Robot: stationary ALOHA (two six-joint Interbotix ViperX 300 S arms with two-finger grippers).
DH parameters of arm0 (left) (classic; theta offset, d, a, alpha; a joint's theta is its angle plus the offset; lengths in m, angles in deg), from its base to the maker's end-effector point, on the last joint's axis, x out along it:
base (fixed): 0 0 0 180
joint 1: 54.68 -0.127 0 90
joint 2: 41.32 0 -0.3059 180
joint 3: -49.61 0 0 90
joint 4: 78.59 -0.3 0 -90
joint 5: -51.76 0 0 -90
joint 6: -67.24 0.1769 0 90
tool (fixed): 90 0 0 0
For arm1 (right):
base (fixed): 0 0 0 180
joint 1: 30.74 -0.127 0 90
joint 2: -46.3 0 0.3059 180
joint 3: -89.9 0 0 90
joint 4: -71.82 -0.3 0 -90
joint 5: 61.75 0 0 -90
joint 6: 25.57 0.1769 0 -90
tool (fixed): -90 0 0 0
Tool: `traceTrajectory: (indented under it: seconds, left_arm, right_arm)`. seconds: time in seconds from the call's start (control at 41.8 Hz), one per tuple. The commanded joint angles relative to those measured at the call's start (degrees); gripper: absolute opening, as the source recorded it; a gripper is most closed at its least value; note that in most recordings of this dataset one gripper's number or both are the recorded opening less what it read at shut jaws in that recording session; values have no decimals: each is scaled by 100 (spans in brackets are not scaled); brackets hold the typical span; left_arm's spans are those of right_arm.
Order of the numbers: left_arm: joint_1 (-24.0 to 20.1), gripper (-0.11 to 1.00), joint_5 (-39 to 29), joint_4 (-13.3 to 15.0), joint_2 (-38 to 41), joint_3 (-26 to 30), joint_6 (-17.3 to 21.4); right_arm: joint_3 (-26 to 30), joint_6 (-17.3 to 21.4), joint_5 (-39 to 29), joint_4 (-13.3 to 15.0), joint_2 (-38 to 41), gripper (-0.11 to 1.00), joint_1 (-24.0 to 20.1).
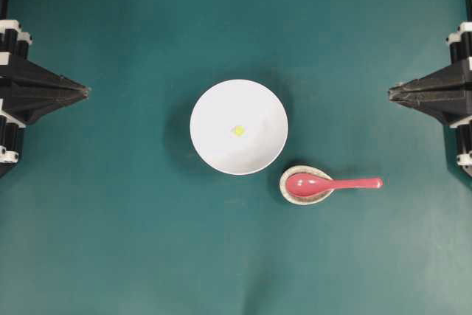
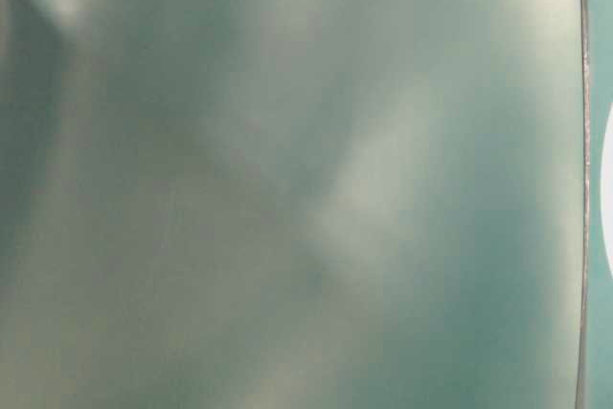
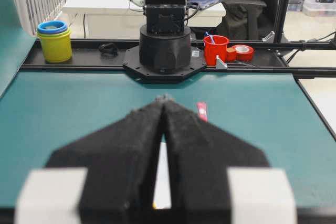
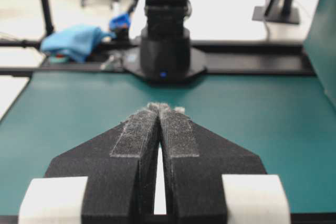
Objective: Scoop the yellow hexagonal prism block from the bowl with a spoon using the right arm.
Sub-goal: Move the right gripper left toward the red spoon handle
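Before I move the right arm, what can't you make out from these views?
- Table-level view: almost wholly blurred teal; only a white sliver, perhaps the bowl, cut by the right edge.
- Left wrist view: the shut left pincer hides most of the bowl; only a white strip of it with a bit of yellow and the spoon handle's tip show.
- Right wrist view: the shut right pincer blocks spoon, spoon rest and all but a white strip of the bowl.
- Overhead view: the yellow hexagonal prism block is too small to show facets.
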Motion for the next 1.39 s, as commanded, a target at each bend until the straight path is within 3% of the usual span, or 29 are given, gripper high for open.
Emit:
traceTrajectory:
  seconds: [0.0, 0.287, 0.503, 0.622, 0.934, 1.197, 1.365]
  left_arm:
    - [9, 0, -97, -70, 70, 79, 9]
    - [9, 0, -123, -70, 79, 79, 9]
    - [9, 0, -132, -79, 88, 79, 9]
    - [9, 0, -132, -70, 88, 79, 18]
    - [0, 0, -141, -70, 88, 70, 18]
    - [9, 0, -141, -70, 97, 35, 18]
    - [0, 0, -141, -79, 97, 26, 18]
  right_arm:
    - [70, 18, -26, 0, 44, -1, -26]
    - [26, 35, -378, -26, 316, 5, -26]
    - [-44, 62, -272, -193, 817, 42, -26]
    - [-70, 62, -70, -308, 1222, 54, -53]
    - [-88, 62, 563, -466, 2399, 54, -422]
    - [-378, 62, 1547, -993, 3155, 54, -747]
    - [-686, 62, 2382, -1477, 3551, 54, -1195]
